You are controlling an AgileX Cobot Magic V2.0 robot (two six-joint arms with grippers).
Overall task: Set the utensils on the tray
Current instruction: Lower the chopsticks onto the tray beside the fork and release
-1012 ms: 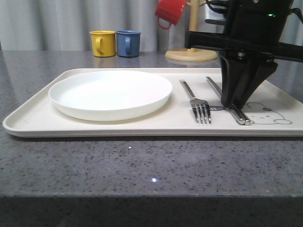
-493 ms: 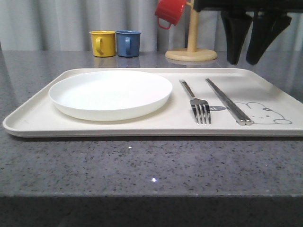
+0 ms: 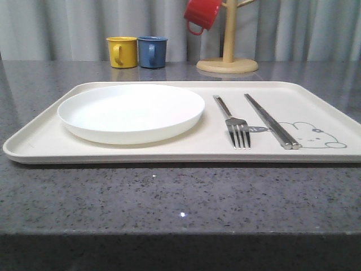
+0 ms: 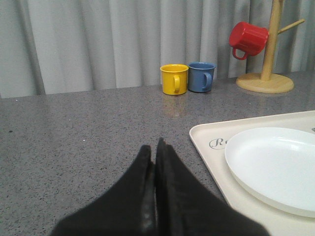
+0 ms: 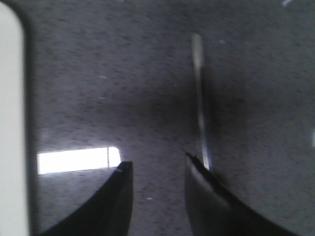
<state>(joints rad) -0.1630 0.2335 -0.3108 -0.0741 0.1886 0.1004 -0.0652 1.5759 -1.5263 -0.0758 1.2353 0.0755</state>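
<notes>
So the plate (image 3: 131,112), fork (image 3: 236,124) and chopsticks (image 3: 271,120) are already laid out on the tray (image 3: 169,151), fork and chopsticks side by side to the right of the plate, handles pointing away toward the back. What's probably left is the spoon (image 5: 199,98): a long thin shiny handle can be seen lying on the bare grey countertop (image 5: 123,73) in the right wrist view. It's blurry, so that's a guess.

The key bit: the handle runs lengthwise away from the right gripper (image 5: 157,169), with its near end just beside one fingertip rather than centred between the two. The fingers are spread apart with nothing held. The tray's rounded corner (image 5: 10,98) is off to the other side, well apart from the handle. So a small sideways shift looks needed before any pinch across the handle.

The left gripper (image 4: 153,147) is pressed closed, empty, parked over the counter beside the tray's far end, so the right arm is clearly the nearer one.
</notes>
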